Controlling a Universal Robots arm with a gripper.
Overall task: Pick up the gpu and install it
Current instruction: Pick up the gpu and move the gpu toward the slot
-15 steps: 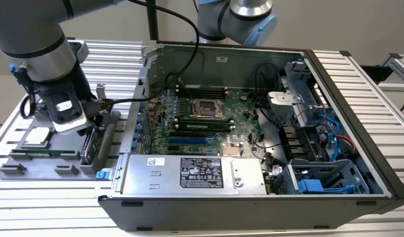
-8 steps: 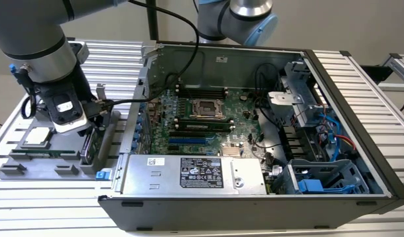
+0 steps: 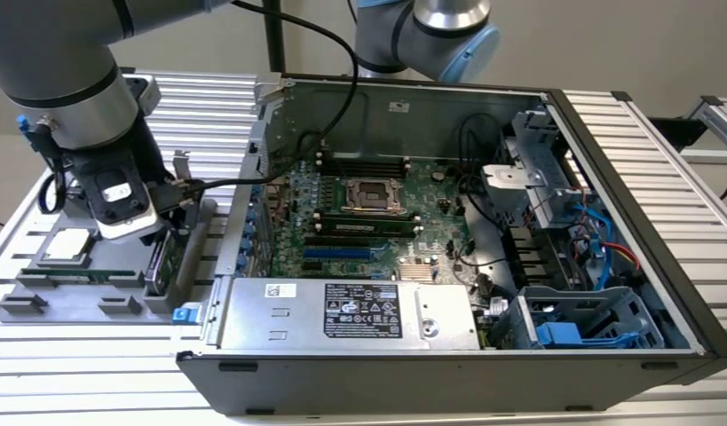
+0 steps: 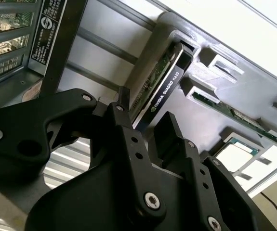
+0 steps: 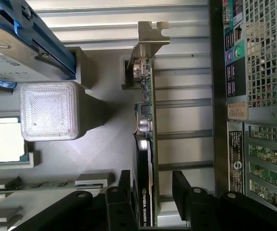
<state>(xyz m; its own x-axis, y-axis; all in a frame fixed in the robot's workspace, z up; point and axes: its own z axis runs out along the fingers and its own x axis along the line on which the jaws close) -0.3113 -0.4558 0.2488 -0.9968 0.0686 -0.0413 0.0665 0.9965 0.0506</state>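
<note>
The gpu point(image 3: 164, 262) stands on its long edge in a slot of the grey holder tray point(image 3: 55, 306), at the exterior view's left beside the computer case. In the first wrist view the gpu point(image 5: 147, 144) appears edge-on, green board against black shroud, with its silver end bracket point(image 5: 149, 41) at the far end. My gripper point(image 3: 161, 232) is lowered over it. In both wrist views the black fingers point(image 5: 125, 188) stand on either side of the card, with a gap showing on at least one side. The gripper point(image 5: 152, 190) point(image 4: 145, 120) is open around the gpu point(image 4: 169, 79).
The open computer case point(image 3: 624, 160) lies at the exterior view's right, with motherboard point(image 3: 363, 209) and power supply point(image 3: 339, 311) exposed. The tray also holds a processor chip point(image 3: 69, 244), a RAM stick point(image 3: 79, 273) and a hard drive with blue rails point(image 5: 22, 43). The case's rear panel point(image 5: 254, 96) is close beside the gpu.
</note>
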